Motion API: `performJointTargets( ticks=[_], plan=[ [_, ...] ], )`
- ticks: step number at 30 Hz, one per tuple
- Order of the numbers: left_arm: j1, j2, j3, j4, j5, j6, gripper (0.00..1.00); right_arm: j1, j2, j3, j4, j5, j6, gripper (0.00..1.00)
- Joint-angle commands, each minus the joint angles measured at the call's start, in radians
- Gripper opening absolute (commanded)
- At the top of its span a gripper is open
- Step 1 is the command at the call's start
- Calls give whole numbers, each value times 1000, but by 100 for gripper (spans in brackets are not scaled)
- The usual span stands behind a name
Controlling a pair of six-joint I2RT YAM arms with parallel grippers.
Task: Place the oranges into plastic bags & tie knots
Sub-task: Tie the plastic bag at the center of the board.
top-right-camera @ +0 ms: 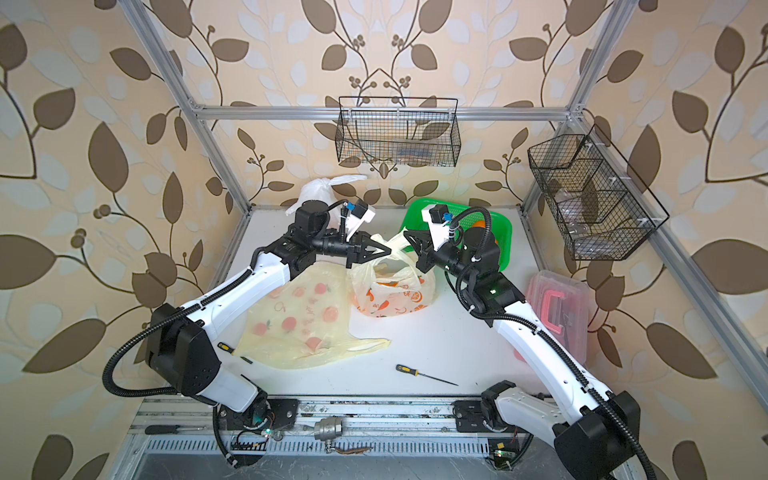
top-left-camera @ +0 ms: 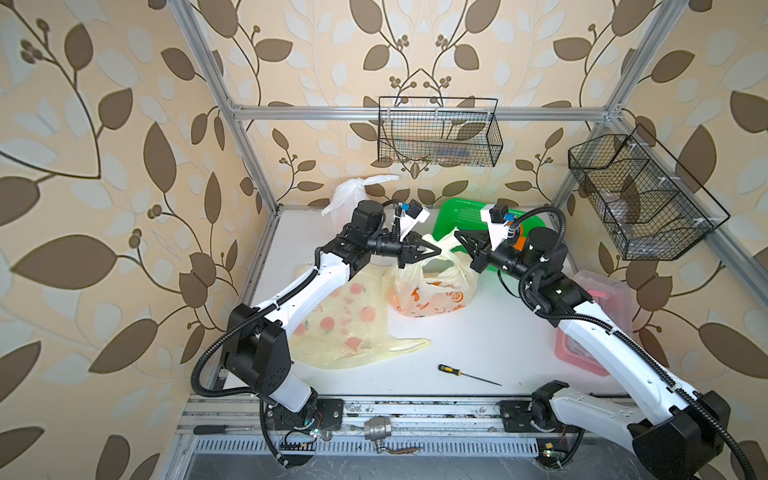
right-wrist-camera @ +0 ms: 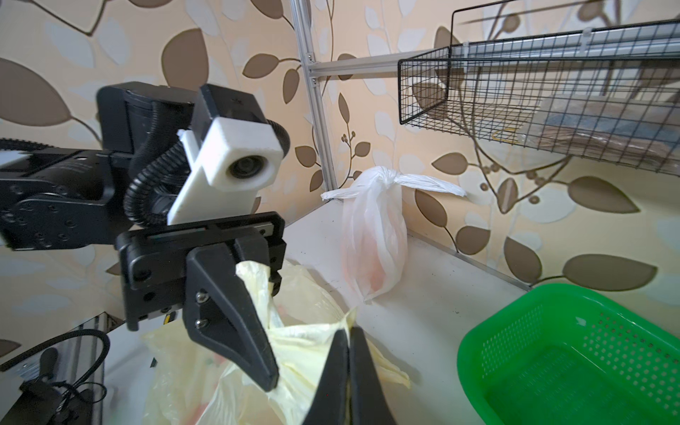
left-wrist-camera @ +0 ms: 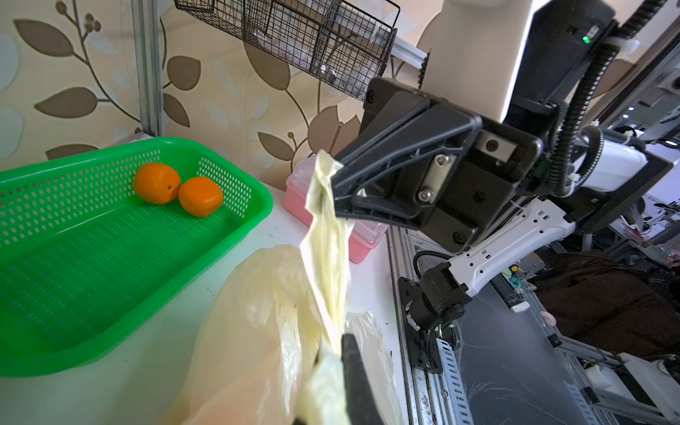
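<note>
a bulging yellow printed bag (top-left-camera: 432,291) stands mid-table (top-left-camera: 478,345), nearer the back edge. just above it, two robot grippers meet almost tip to tip. the left gripper (top-left-camera: 436,251) is clamped on a bag strap (left-wrist-camera: 327,257). the strap stretches lengthwise from it to the right gripper (top-left-camera: 457,235), whose jaws look pressed onto its far end. neither is nearer; no knot is tied yet.

You have 2 arms, left arm (top-left-camera: 307,286) and right arm (top-left-camera: 602,345): white shells, black joints, black ribbed conduit (left-wrist-camera: 577,110). Black triangular fingers (left-wrist-camera: 386,154), silver screws (left-wrist-camera: 439,160), white camera housing (right-wrist-camera: 239,162), green LED (left-wrist-camera: 586,38).
</note>
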State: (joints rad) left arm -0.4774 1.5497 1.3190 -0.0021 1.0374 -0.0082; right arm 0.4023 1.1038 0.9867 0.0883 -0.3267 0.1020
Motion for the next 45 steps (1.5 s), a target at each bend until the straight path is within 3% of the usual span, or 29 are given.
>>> performJointTargets(
  ticks=[1,6,11,14,19,29,45],
  plan=[
    [10,-20,12,-11,-45,-18,0,-7,-48,-19,-41,179,-86,39],
    [10,-25,6,5,-112,-114,0,55,-141,-94,-25,204,-353,77],
    [10,-25,2,73,-124,-227,0,187,-127,-57,-149,285,-639,88],
    [10,-21,3,98,-121,-263,0,272,-92,-49,-144,391,-780,89],
    [10,-19,5,100,-106,-273,0,305,-25,-23,-87,468,-882,83],
    [11,-12,23,77,-73,-263,0,309,18,6,-48,495,-976,75],
    [10,-12,22,62,-5,-233,0,309,142,60,19,502,-990,65]
  ],
)
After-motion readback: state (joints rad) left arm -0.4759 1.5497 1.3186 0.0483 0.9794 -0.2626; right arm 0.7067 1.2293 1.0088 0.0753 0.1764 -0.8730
